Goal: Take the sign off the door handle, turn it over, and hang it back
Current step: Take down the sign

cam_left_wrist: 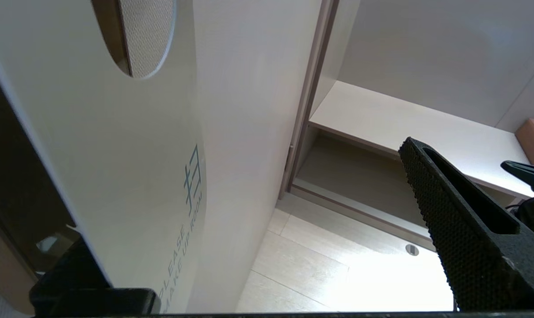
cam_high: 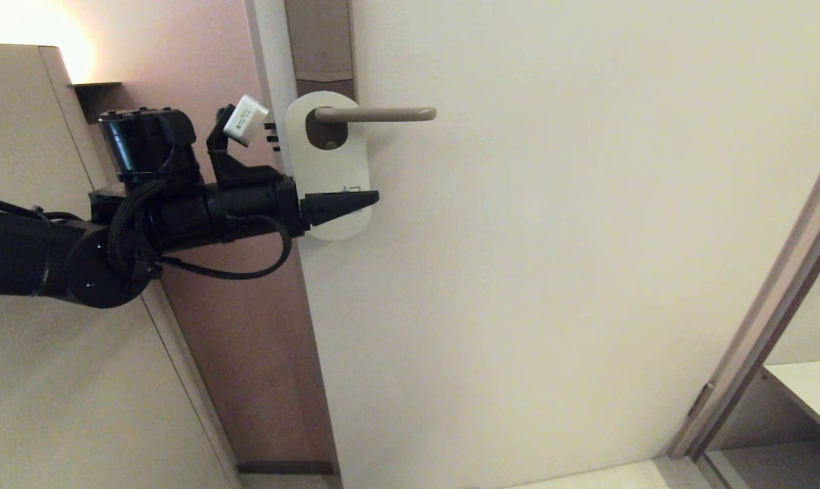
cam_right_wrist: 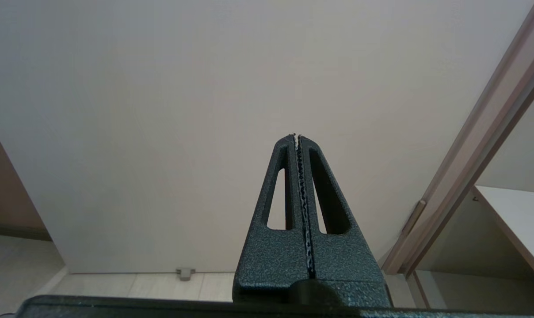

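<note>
Sign hangs on the door handle — your left gripper, spread wide, straddles its lower edge to pinch; right gripper parked, pressed together.

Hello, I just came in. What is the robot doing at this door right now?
The robot is working on the door sign, a white card reading "PLEASE MAKE UP ROOM" that hangs by its oval hole on the door handle. The left gripper is at the sign's lower end with its fingers wide open, one on each side of the card, not yet closed on it. The right gripper is shut and holds nothing, pointed at the plain door away from the sign.
</note>
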Controlling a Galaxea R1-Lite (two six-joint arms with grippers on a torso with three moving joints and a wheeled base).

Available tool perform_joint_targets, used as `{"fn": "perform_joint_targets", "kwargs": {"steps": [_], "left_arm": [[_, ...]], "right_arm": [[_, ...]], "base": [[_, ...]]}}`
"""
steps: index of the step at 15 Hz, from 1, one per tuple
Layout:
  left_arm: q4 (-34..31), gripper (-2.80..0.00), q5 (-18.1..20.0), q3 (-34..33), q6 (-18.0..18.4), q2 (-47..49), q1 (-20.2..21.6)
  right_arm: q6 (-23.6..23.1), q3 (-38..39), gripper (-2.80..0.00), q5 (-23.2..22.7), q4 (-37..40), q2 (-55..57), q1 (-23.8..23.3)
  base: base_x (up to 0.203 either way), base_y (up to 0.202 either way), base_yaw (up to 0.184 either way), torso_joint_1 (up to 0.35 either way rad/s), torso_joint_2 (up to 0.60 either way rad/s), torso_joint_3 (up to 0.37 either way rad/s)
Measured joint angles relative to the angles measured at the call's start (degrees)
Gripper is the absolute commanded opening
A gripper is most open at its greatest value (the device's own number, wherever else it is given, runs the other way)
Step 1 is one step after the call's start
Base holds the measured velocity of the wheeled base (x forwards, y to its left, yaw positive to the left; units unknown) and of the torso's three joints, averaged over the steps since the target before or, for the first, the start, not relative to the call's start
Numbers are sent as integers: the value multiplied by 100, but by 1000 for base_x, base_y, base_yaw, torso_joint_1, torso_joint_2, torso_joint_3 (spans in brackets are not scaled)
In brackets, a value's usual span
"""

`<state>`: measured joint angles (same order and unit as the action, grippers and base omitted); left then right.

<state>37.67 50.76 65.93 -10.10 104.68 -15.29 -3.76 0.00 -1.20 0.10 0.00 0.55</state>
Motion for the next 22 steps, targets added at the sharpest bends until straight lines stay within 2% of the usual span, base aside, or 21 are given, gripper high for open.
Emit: {"fn": "perform_joint_targets", "kwargs": {"steps": [11, 22], "left_arm": [[0, 0, 6, 267, -29, 264, 165], [0, 0, 38, 725, -138, 546, 127]], "right_arm": [[1, 0, -280, 4, -2, 0, -2], [1, 0, -280, 1, -2, 0, 0]], "base": [[0, 0, 0, 0, 0, 0], [0, 0, 0, 0, 0, 0]]}}
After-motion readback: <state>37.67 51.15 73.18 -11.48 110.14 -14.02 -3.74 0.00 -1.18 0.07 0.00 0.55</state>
